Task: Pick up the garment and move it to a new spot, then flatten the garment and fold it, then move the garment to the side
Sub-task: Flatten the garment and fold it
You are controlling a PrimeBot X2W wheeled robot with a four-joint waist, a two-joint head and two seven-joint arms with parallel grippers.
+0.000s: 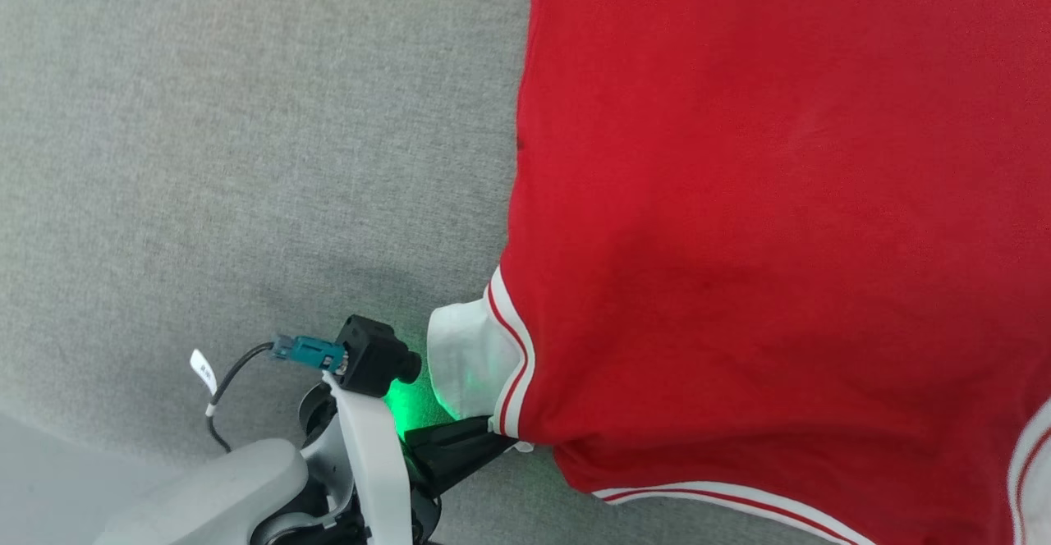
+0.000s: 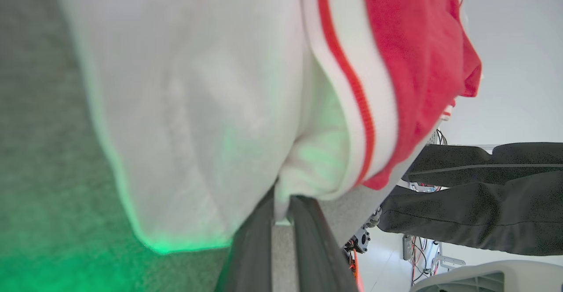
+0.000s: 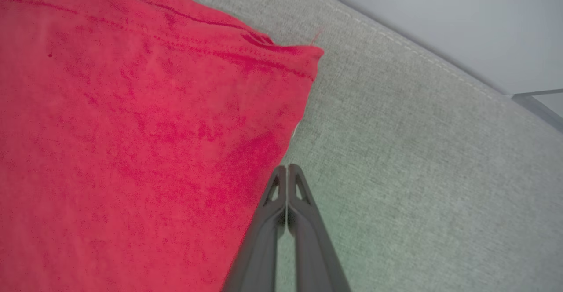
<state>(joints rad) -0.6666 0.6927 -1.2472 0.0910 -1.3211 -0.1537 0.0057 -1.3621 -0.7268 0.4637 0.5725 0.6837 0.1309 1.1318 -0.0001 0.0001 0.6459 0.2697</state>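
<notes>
The shirt (image 1: 780,200) lies spread on the grey cloth surface (image 1: 246,159). Its red body takes up the R half of the head view and is mostly smooth w/ a few soft dips. Its white sleeve (image 1: 464,356) sticks out toward our left gripper (image 1: 502,438), which comes in low from the lower L.

That gripper is clamped on the shirt. In the left wrist view its two dark fingers press together w/ a nip of white cloth between them, right by the red-and-white trim (image 1: 513,348). We reckon the hold is at the sleeve seam because it's a firm, layered spot. It gives us a corner to pull the shirt flat or carry it w/o the cloth slipping. The sleeve bunches a bit above the grip, so there's prob. some pull on it. A green glow (image 1: 410,414) from the wrist falls on sleeve and surface.

Our right gripper (image 3: 286,171) is closed too, fingers tip to tip, right at a red edge of the shirt and short of one corner. We see no cloth between them, so it isn't holding the edge. It's prob. there to match the L hold so both sides lift evenly.

Approx. stage: pick-up or flattening, no fold visible yet.
</notes>
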